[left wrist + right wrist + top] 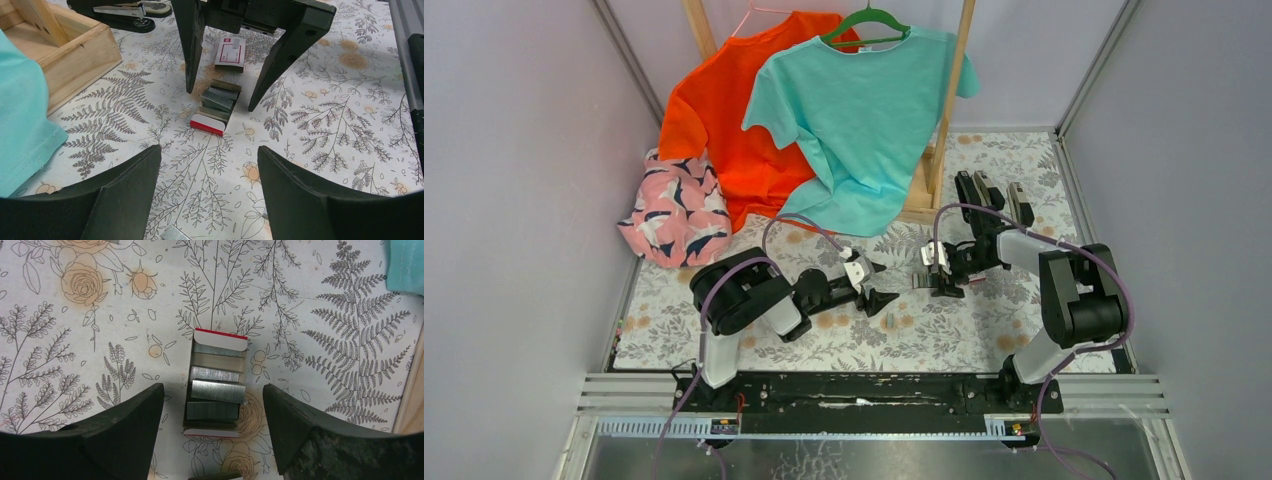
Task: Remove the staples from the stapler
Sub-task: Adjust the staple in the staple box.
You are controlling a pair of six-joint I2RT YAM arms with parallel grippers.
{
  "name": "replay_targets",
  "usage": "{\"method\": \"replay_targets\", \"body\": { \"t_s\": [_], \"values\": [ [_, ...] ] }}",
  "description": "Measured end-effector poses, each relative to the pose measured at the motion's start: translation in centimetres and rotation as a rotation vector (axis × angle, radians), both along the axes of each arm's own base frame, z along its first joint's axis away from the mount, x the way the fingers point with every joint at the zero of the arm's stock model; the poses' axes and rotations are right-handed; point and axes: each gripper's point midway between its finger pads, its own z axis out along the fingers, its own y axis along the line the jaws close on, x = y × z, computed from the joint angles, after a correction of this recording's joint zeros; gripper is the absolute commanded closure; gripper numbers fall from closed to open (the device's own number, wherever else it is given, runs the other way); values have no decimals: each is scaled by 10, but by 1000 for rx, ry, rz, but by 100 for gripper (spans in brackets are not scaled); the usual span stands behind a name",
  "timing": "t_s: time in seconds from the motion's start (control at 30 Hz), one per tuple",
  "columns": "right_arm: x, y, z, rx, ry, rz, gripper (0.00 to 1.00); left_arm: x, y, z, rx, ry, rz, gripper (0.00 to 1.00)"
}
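A black stapler [975,192] lies at the back right, seen also at the top of the left wrist view [125,12]. Silvery staples [218,390] lie as strips in a small open red-and-white tray [207,124] on the floral cloth. My right gripper [213,386] hangs open just above this tray, one finger on each side, touching nothing [220,100]. My left gripper [209,148] is open and empty, a short way to the left of the tray and facing it. One loose strip of staples [172,234] lies under the left gripper [886,283].
A small white-and-pink box [231,52] lies just beyond the tray. A wooden rack base [70,50] stands at the back, with teal [864,120] and orange shirts hanging above. A second black stapler-like object [1020,203] lies beside the first. A patterned pink bundle [674,210] sits far left.
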Motion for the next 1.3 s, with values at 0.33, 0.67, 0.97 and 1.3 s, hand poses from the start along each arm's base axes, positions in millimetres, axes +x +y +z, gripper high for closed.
{"method": "replay_targets", "body": {
  "t_s": [0.33,0.67,0.97,1.3],
  "values": [
    [4,1,1,14,-46,-1,30,-1,0,0,-6,14,-7,23],
    [0,2,0,20,-66,10,38,-1,0,0,-12,22,-10,23],
    [-2,1,-1,20,-70,15,44,-3,-1,0,-15,29,-21,23],
    [-4,2,-1,24,-92,24,41,-3,-1,0,-18,36,-21,24]
  ]
}}
